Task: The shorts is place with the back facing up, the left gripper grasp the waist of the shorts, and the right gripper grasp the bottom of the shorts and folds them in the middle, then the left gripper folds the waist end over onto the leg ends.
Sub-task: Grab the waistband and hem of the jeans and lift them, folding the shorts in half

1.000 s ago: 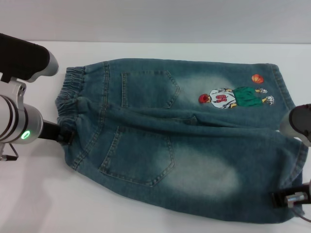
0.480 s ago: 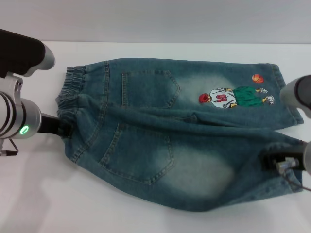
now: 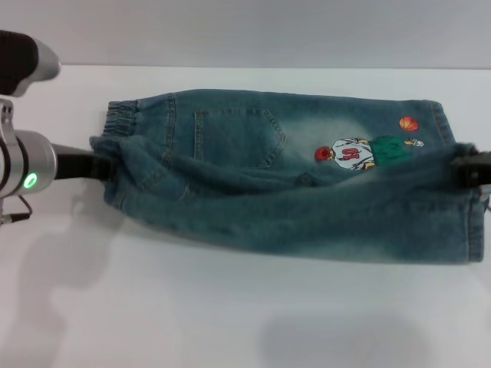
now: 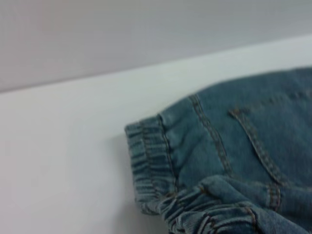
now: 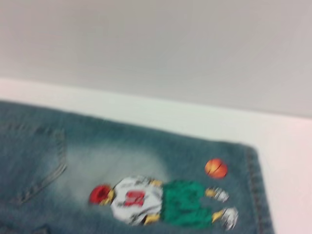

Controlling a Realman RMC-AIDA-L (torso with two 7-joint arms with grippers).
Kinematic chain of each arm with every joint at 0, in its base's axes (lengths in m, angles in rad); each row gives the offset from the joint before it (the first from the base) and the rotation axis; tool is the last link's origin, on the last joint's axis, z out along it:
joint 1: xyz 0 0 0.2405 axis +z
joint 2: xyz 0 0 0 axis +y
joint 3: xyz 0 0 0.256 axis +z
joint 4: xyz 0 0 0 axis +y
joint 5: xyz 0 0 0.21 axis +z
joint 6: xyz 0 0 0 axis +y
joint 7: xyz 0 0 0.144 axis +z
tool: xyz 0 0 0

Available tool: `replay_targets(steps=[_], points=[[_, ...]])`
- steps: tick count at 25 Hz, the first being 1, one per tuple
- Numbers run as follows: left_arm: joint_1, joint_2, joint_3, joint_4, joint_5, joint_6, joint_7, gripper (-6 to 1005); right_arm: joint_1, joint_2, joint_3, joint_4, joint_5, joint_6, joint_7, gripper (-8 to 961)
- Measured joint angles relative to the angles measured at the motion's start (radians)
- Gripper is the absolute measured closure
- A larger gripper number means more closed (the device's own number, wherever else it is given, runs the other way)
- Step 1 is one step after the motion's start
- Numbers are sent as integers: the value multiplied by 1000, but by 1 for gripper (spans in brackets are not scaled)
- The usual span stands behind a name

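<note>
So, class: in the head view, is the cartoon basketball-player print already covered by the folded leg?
No, the print remains exposed on the shorts, beyond the lifted fold.

Can't really see the left gripper's tips, they're buried in the bunched denim at the waist. Same deal with the right gripper: only a dark bit shows at the head view's right edge, arm cropped off. The near leg of the shorts is pulled up between the claws, hiding its own pocket and partly covering the cartoon print. Neither wrist view shows any fingers.
</note>
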Motion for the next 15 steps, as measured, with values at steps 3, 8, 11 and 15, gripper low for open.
replay_targets(steps=[3, 8, 11, 15], points=[[0, 1, -16, 10, -15, 48, 0, 788, -24, 1, 23, -2, -9, 69, 2, 955], [0, 1, -29, 16, -33, 101, 1, 789, -59, 4, 59, -5, -11, 159, 3, 955], [2, 0, -31, 21, -43, 142, -3, 789, -70, 4, 77, -16, -11, 207, 4, 955], [-1, 0, -28, 36, -61, 206, -7, 789, -81, 4, 93, -34, -14, 267, 4, 954]])
